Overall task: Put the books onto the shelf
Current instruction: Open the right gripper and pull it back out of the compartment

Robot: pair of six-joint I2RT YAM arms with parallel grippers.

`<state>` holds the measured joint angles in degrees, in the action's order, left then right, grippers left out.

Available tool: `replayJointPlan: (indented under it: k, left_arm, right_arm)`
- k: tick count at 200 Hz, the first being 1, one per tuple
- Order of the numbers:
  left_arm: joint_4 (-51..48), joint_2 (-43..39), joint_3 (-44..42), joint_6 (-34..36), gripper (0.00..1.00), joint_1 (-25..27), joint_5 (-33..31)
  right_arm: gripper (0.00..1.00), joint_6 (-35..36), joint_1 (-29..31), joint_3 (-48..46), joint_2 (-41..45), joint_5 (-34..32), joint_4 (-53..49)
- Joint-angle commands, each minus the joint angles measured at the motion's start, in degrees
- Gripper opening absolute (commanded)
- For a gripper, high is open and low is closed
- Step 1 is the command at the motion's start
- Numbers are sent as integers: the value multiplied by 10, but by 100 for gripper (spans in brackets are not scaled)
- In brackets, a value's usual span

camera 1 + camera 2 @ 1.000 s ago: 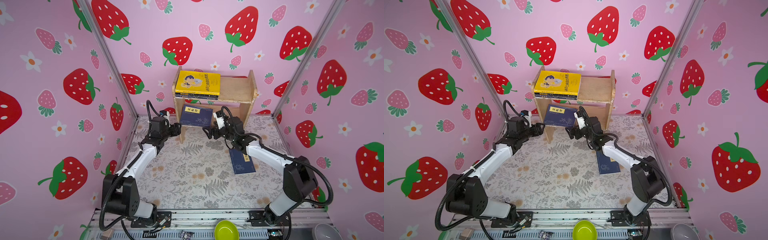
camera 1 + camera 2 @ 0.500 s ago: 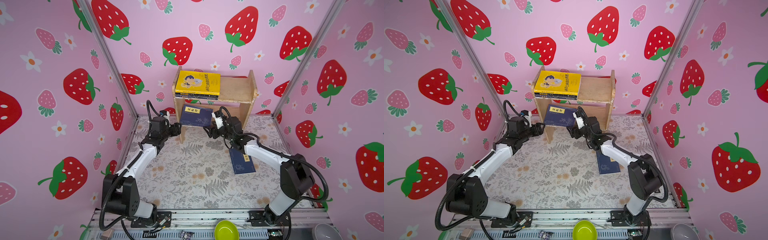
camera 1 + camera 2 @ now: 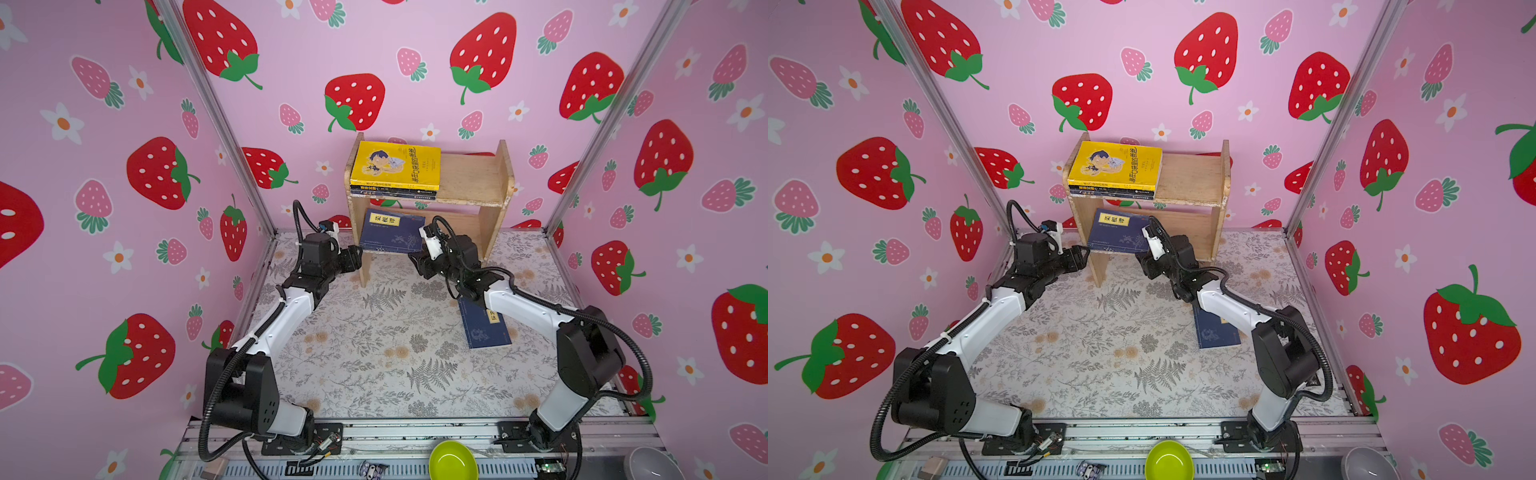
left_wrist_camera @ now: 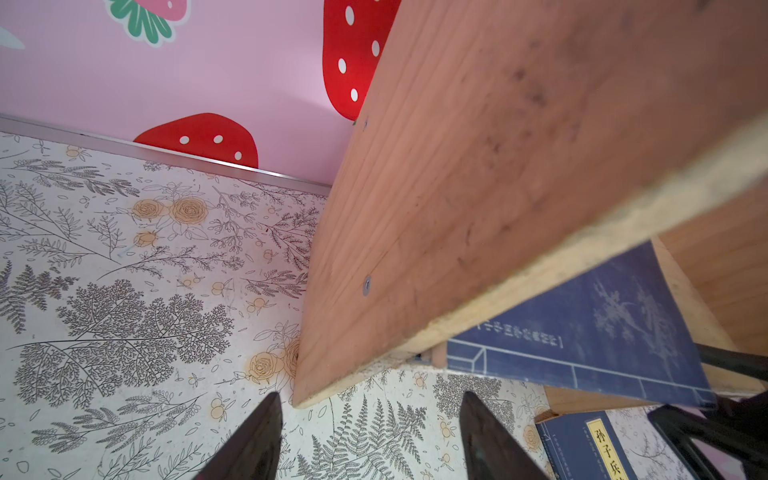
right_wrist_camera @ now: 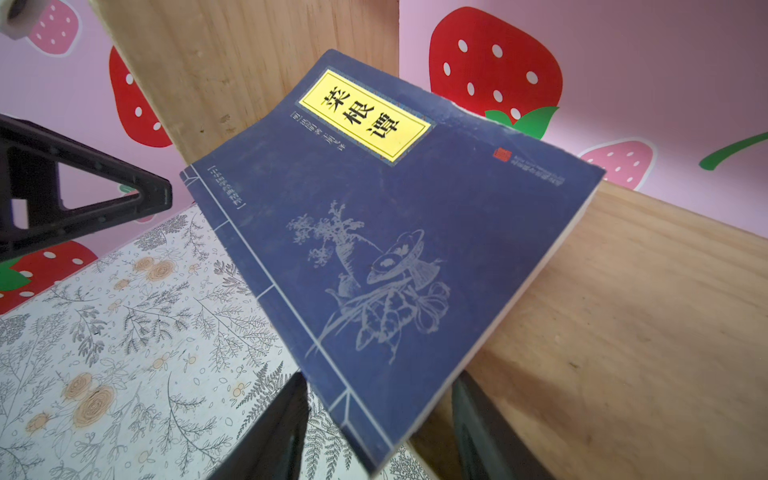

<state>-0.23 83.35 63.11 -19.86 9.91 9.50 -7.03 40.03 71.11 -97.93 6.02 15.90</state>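
Thin navy paperback flat on floral mat, right of centre. Left gripper wide, empty, at raw-wood shelf side panel. Right gripper straddles corner of navy book on lower tier; pinch unclear. Yellow book tops flat stack, upper tier, left half.

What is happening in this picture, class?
Two robot arms are shelving books. The shelf already has a yellow book on a small stack on its top level. A blue book lies on the lower level, jutting out over the front edge. The right claw has its fingers either side of that book's near corner; whether it pinches it is unclear. The left claw is open and empty beside a shelf leg. A second blue book lies on the table under the right arm.
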Motion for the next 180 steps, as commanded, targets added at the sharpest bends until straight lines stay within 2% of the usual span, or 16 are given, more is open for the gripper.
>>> replayJointPlan:
  k: [1,25,115,124,131,138,144,180]
  left_arm:
    - [9,1,14,-3,68,2,-8]
    - [6,1,16,-2,68,2,-11]
    - [1,-4,16,-4,68,2,-13]
    - [-1,-6,15,-4,68,2,-13]
    - [-2,-10,13,-4,69,1,-13]
    - [-4,-13,11,-3,69,2,-13]
    - [-5,-18,9,-3,69,2,-13]
    - [-14,-52,-17,-1,72,2,-9]
  right_arm:
    - [52,9,4,11,-3,-14,25]
    - [44,1,4,13,-6,-13,34]
    - [36,-10,9,8,-4,-2,41]
    - [40,-8,9,6,0,0,41]
    - [50,-8,10,3,5,-1,40]
    - [64,-8,10,-2,12,-2,40]
    - [70,-8,10,-8,20,-4,40]
    - [80,-11,10,-65,101,-25,29]
